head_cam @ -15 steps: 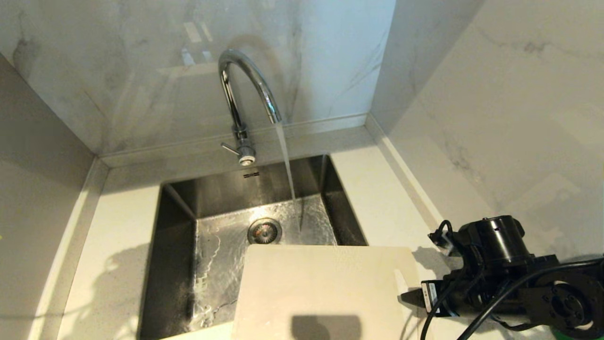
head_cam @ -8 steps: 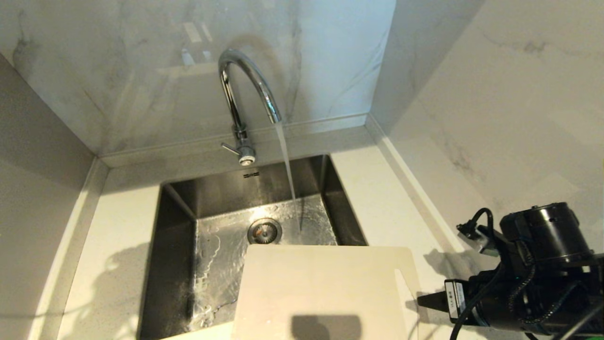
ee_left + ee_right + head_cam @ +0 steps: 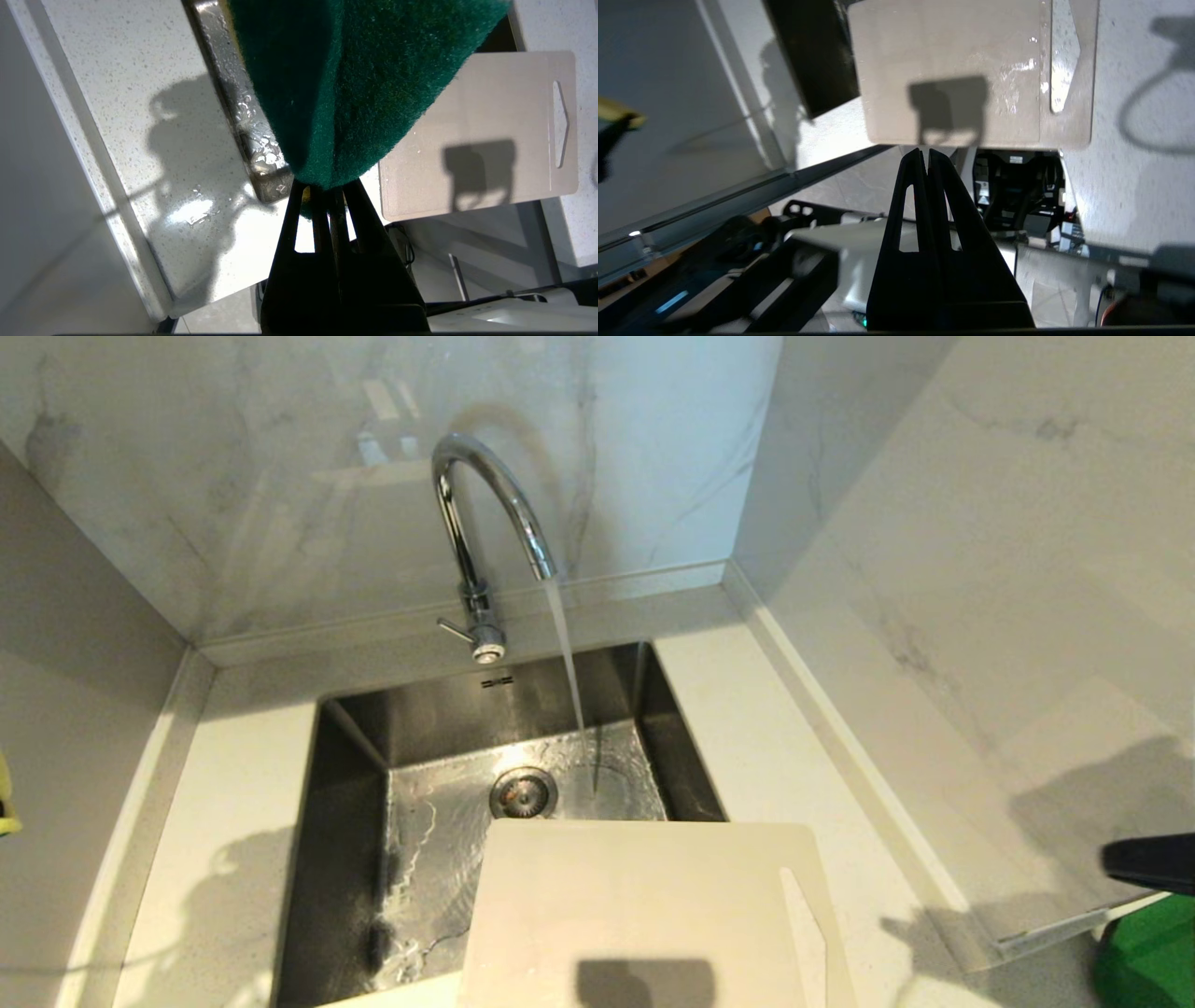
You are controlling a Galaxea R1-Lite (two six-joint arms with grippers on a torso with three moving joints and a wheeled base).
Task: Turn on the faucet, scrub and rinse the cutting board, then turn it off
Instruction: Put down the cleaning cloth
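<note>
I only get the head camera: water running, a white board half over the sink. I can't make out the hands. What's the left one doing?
Observer: The left hand is shut on a green scrub pad.
Operator: And the right one?
Observer: The right hand is shut and empty, raised high to the right of the cutting board.
Operator: Is the board wet?
Observer: Yes, droplets glisten beside its handle slot.
</note>
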